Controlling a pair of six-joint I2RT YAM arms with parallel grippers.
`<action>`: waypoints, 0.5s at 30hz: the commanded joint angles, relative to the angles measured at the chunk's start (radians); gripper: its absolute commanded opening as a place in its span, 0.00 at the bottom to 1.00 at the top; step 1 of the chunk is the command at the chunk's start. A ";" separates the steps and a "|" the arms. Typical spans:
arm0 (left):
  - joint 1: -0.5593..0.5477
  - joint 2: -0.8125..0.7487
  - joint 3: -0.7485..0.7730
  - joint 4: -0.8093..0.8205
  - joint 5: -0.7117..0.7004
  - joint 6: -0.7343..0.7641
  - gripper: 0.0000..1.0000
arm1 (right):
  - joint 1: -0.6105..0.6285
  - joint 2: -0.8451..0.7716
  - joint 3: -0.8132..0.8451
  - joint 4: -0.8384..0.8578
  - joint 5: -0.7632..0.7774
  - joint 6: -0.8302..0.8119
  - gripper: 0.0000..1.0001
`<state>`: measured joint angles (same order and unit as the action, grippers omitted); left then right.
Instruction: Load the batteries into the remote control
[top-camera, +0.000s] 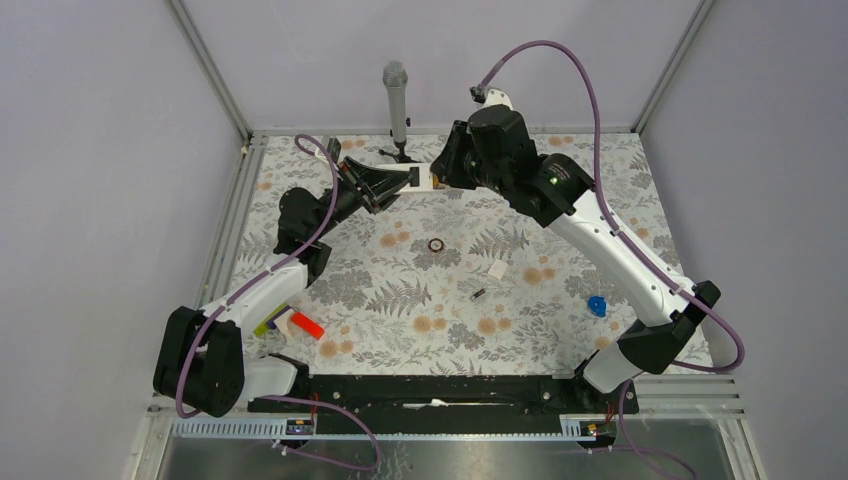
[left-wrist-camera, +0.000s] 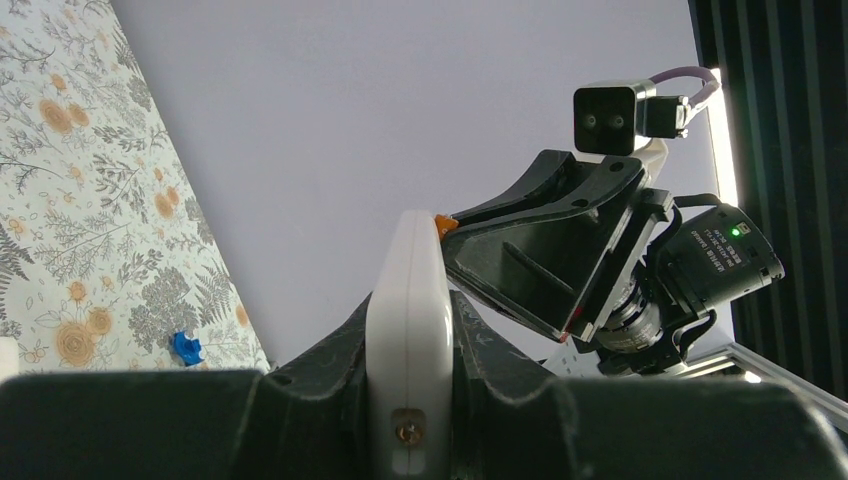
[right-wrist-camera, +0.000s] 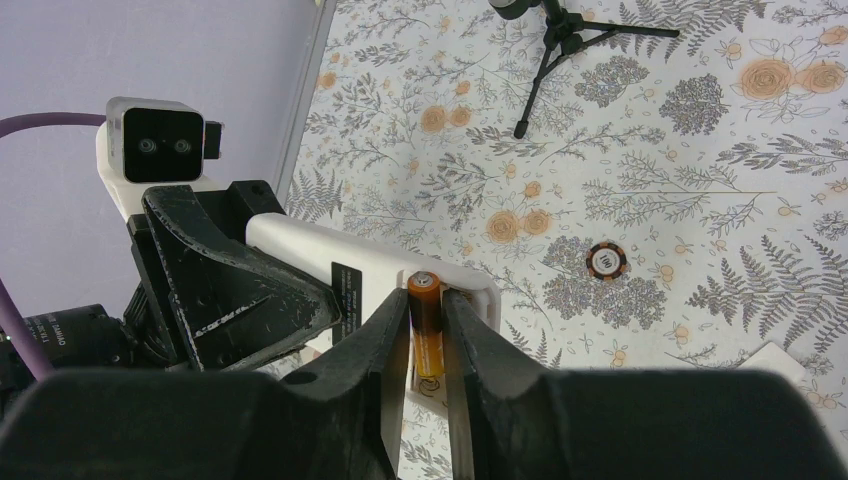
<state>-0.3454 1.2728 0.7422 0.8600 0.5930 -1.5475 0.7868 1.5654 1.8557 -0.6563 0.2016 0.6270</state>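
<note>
My left gripper (top-camera: 392, 182) is shut on the remote control (top-camera: 418, 178) and holds it above the back of the table. In the left wrist view the remote (left-wrist-camera: 408, 330) stands edge-on between the fingers. My right gripper (top-camera: 443, 170) meets it from the right. In the right wrist view the right gripper (right-wrist-camera: 427, 303) is part open around a copper-orange battery (right-wrist-camera: 425, 325). The battery sits at the open compartment in the remote's white back (right-wrist-camera: 300, 245). Its orange tip shows in the left wrist view (left-wrist-camera: 444, 225). A second battery (top-camera: 478, 294) lies on the cloth mid-table.
A dark ring-shaped chip (top-camera: 437, 245) and a small white piece (top-camera: 497, 270) lie mid-table. A blue object (top-camera: 597, 306) lies at the right. A red-and-white block with a yellow-green piece (top-camera: 292, 322) lies by the left arm. A microphone on a tripod (top-camera: 397, 95) stands at the back.
</note>
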 joint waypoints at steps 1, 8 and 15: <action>0.000 -0.026 0.005 0.111 -0.019 -0.020 0.00 | -0.003 -0.016 0.016 -0.029 0.072 0.010 0.27; 0.000 -0.023 0.008 0.111 -0.024 -0.018 0.00 | -0.009 -0.030 0.022 -0.027 0.060 0.020 0.39; 0.000 -0.014 0.012 0.111 -0.024 -0.014 0.00 | -0.014 -0.052 0.030 -0.031 0.052 0.026 0.46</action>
<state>-0.3477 1.2732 0.7418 0.8558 0.5915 -1.5486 0.7876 1.5505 1.8557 -0.6453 0.1970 0.6613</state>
